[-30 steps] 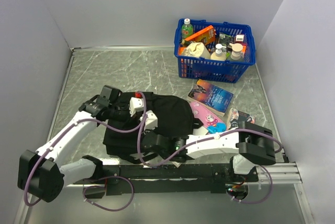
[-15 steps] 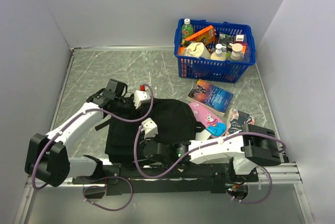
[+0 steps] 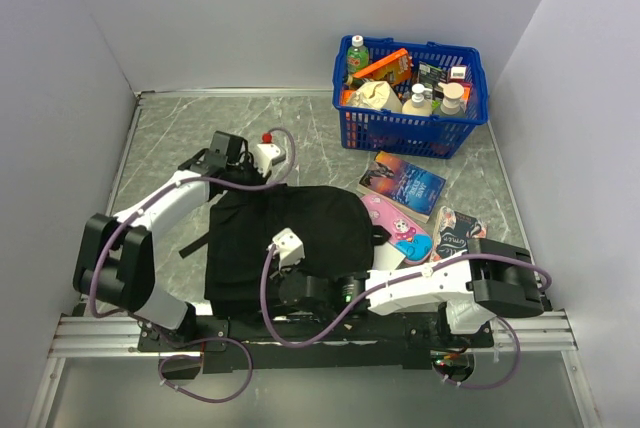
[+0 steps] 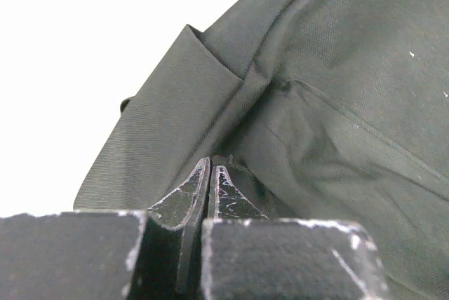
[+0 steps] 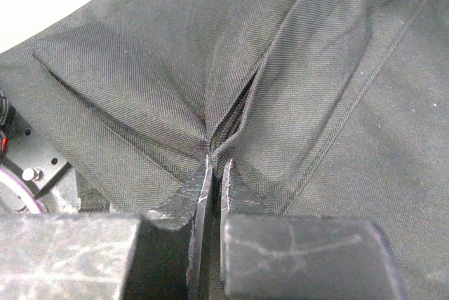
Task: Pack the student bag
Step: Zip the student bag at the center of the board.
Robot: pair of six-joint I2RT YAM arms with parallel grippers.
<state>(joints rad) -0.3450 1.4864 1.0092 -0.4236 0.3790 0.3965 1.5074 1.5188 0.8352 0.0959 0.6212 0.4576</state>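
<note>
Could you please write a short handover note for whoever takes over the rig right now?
The left gripper is shut on a fold at the far left edge of the student bag.
The right gripper is shut on fabric at the bag's near edge.
The bag lies flat; I cannot tell whether it is open.
The book and the pink pencil case lie outside, to the bag's right.
Done: both grippers grip the bag.
Left: open it and load the items.
</note>
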